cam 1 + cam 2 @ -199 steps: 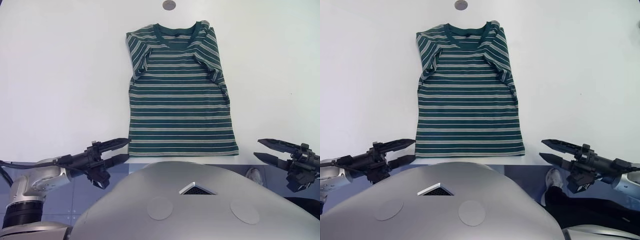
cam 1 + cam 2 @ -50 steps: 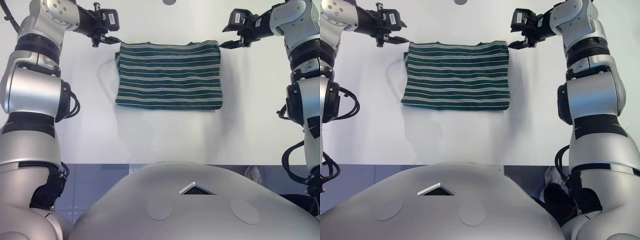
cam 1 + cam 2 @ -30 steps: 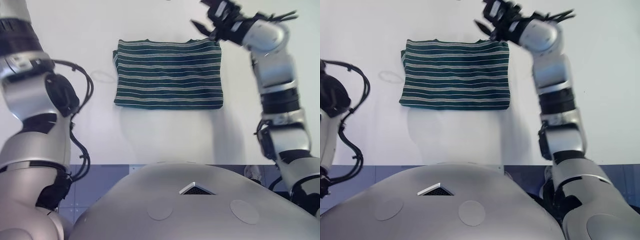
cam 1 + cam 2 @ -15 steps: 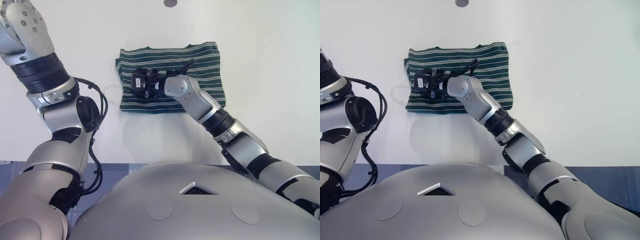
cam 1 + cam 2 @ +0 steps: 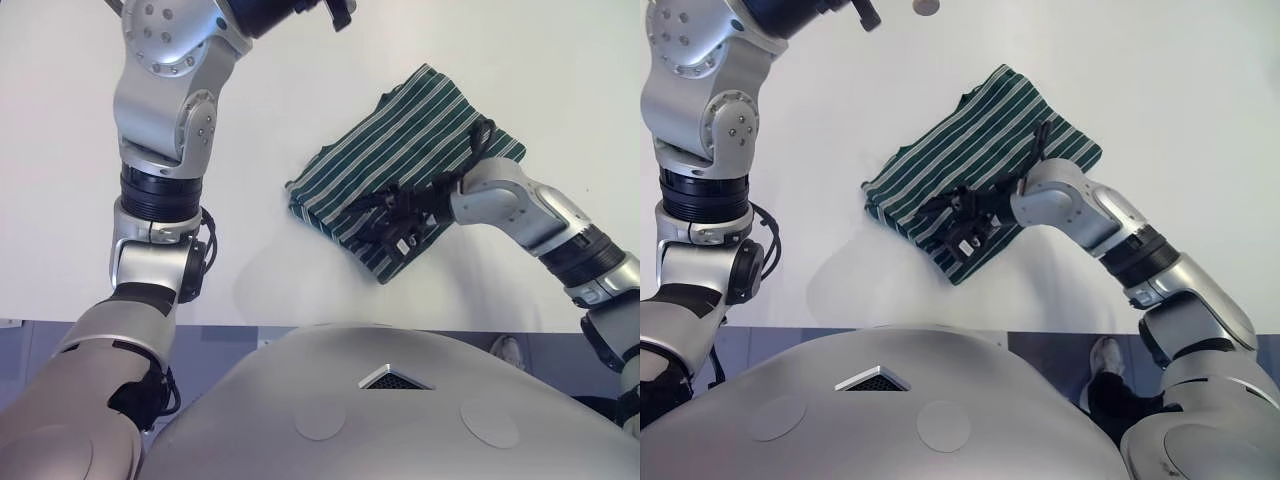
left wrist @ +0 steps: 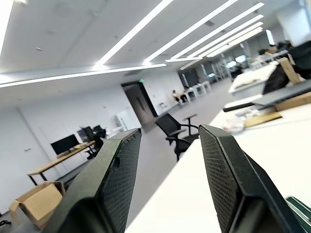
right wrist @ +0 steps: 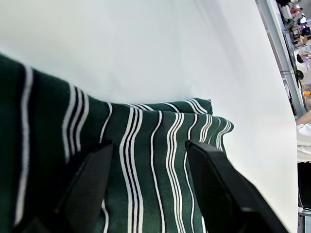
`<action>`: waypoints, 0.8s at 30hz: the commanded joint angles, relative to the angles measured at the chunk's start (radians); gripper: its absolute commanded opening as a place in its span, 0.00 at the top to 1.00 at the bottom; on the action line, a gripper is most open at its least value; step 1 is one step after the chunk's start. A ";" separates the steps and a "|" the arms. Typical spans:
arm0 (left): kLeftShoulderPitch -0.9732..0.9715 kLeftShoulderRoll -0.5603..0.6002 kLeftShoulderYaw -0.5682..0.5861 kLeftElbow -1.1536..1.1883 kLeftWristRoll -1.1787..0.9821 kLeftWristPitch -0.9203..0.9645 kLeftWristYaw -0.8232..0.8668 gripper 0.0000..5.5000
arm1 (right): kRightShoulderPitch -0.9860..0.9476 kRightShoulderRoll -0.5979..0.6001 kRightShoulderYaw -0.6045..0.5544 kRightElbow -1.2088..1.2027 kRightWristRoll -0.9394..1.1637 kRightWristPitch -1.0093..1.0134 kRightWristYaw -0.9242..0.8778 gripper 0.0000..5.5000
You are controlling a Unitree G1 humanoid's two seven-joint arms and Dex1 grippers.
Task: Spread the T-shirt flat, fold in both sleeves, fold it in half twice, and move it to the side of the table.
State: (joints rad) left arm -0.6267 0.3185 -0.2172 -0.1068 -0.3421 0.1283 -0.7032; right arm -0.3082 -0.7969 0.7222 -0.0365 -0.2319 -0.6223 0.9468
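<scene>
Folded dark green, white-striped T-shirt (image 5: 420,130) lies askew on the white tabletop (image 5: 560,60). Right fingers (image 7: 214,184) rest on it, spread apart, gripping nothing; left fingers (image 6: 116,174), raised high above, stand parted and empty.

Grey disc (image 5: 925,7) is seen at the tabletop (image 5: 1200,100) far edge. A white shoe (image 5: 1105,357) is seen on the floor. Behind, an office: ceiling light strips (image 6: 131,35), black chair (image 6: 176,128), monitor (image 6: 64,144), cardboard box (image 6: 39,206).
</scene>
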 commanded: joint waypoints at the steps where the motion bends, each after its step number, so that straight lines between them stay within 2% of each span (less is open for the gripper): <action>1: -0.059 -0.023 -0.081 0.141 0.100 -0.060 -0.066 0.61 | 0.052 -0.125 -0.018 -0.074 -0.013 -0.015 0.103 0.49; 5: -0.083 -0.048 -0.170 0.322 0.198 -0.156 -0.158 0.61 | 0.045 -0.166 -0.137 -0.210 0.095 0.050 0.105 0.49; 8: -0.084 -0.092 -0.231 0.483 0.255 -0.207 -0.216 0.61 | -0.009 -0.215 -0.281 -0.411 0.474 0.384 0.141 0.49; 10: -0.097 -0.133 -0.254 0.583 0.279 -0.226 -0.233 0.61 | -0.006 -0.351 -0.366 -0.525 0.692 0.588 0.228 0.49; 13: -0.111 -0.194 -0.301 0.736 0.332 -0.255 -0.265 0.61 | 0.044 -0.498 -0.479 -0.633 0.859 0.743 0.320 0.49; 16: -0.108 -0.252 -0.350 0.883 0.418 -0.286 -0.238 0.61 | 0.032 -0.516 -0.558 -0.650 0.944 0.839 0.340 0.49; 19: -0.103 -0.285 -0.382 1.028 0.529 -0.279 -0.110 0.61 | 0.021 -0.478 -0.588 -0.654 0.952 0.894 0.321 0.49; 21: -0.093 -0.253 -0.402 1.092 0.620 -0.214 0.038 0.61 | 0.039 -0.458 -0.600 -0.662 0.930 0.913 0.305 0.49; 24: -0.005 -0.172 -0.387 1.052 0.650 -0.137 0.079 0.61 | 0.074 -0.434 -0.618 -0.679 0.892 0.934 0.266 0.49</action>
State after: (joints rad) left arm -0.7438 0.0401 -0.5935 0.9054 0.2404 -0.1299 -0.6214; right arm -0.2566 -1.2426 0.1240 -0.6957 0.6868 0.2930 1.2361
